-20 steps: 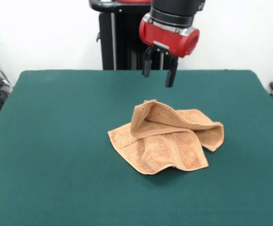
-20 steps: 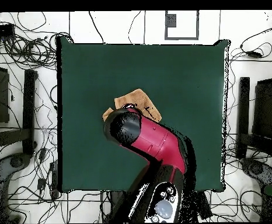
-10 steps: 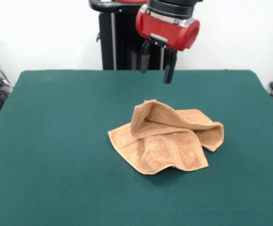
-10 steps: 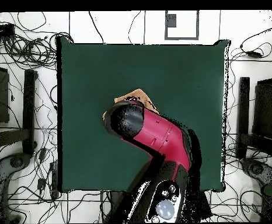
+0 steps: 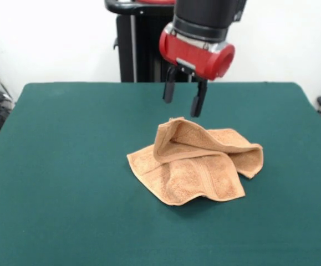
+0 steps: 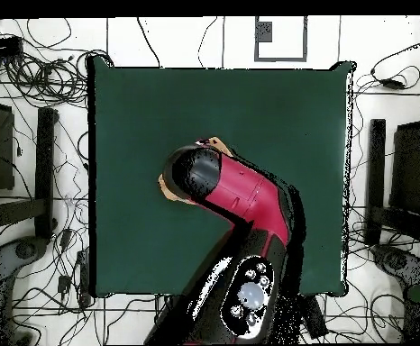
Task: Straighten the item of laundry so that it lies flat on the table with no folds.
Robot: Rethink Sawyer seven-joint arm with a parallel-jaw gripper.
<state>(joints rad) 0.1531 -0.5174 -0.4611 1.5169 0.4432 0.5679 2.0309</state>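
So the red and black arm (image 5: 204, 27) came straight down from the top of the front view, wrist pointing at the tabletop, and its black two-fingered tool (image 5: 183, 100) hung in the air just above the far folded edge of the small orange-tan terry-cloth towel (image 5: 196, 162). The fingers were spread apart with nothing between them and weren't touching the cloth. From overhead the arm (image 6: 236, 194) stretched up from the base at the near edge and covered nearly all of the towel (image 6: 215, 144), so only slivers of it poked out around the wrist.

The towel sat roughly mid-tabletop, a bit toward the right edge in the front view. It was bunched up: one flat layer lay on the surface and another flap was folded over it, making a raised ridge along the far side.

The big dark green felt-like tabletop (image 5: 66, 183) had plenty of bare space around the towel. Behind it stood the black pedestal (image 5: 135, 50) against a white wall (image 5: 49, 39). Overhead showed a pale floor with tangles of black cables (image 6: 33, 63) all round.
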